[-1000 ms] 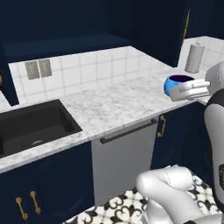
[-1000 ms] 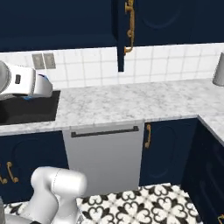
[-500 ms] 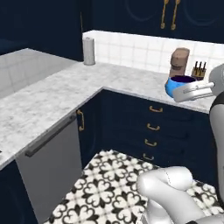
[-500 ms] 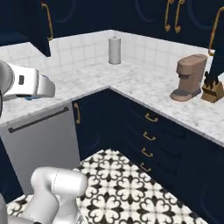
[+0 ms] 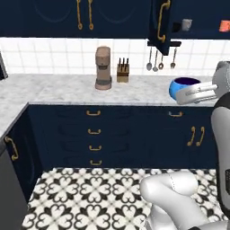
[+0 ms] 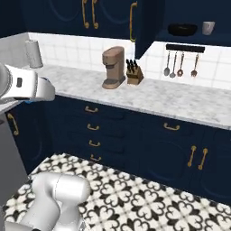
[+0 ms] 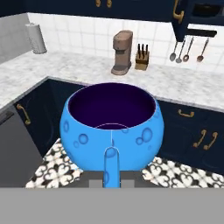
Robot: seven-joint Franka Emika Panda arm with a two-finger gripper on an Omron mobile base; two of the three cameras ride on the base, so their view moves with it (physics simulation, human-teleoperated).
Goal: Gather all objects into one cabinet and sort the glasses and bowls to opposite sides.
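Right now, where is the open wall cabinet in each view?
Left base view: open wall cabinet at top right, cut by the picture's edge.
Right base view: top right.
Hand view: top right corner.
Shared landmark: hanging spoons on the wall just below it.

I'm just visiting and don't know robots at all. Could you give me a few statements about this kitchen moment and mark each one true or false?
1. The jaws are shut on the blue mug. True.
2. The blue mug rests on the marble counter. False: it is held up in the air, in front of the counter.
3. A black bowl already sits on the shelf of the open wall cabinet. True.
4. The coffee machine stands on the floor. False: it stands on the counter beside the knife block.
5. Spoons and ladles hang on the tiled wall below the cabinet. True.
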